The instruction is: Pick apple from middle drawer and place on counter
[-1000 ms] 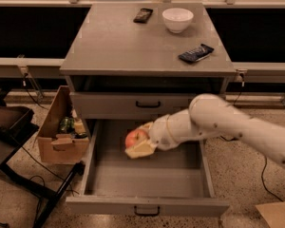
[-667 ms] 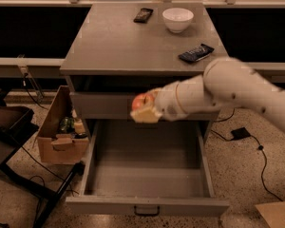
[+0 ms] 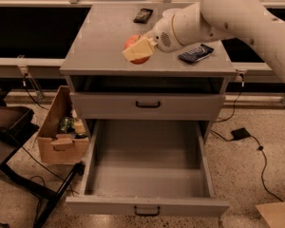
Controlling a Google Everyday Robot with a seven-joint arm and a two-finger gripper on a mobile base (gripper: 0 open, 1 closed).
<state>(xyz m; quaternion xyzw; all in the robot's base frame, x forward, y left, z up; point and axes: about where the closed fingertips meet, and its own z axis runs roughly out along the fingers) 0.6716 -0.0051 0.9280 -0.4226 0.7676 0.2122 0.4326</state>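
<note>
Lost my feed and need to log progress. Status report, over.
Gripper over counter, near front edge, shut on apple. Middle drawer open, empty. Black packet on counter alongside, clear of apple.

The gripper point(image 3: 138, 49) is over the counter point(image 3: 102, 34), the apple point(image 3: 131, 42) between its jaws (the middle drawer point(image 3: 147, 167) lies below, before them).
</note>
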